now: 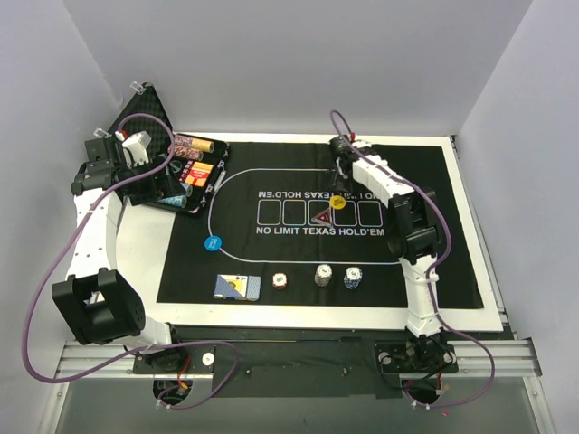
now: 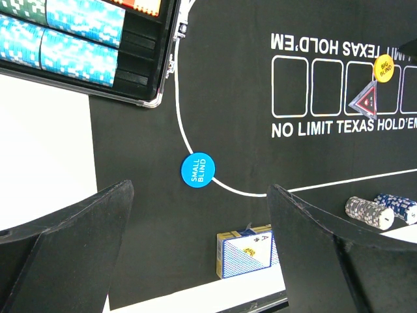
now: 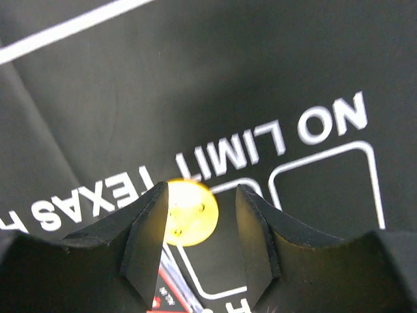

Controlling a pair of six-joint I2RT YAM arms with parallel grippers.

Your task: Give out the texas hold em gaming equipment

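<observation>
The right gripper hung part-open, holding nothing, over the yellow big-blind button, which lay on the felt mat, tucked toward the finger at 9 o'clock. A clean grasp likely called for centring first. The red triangular marker, at the button's 7 o'clock, risked a nudge. The left gripper gaped empty near the case.
</observation>
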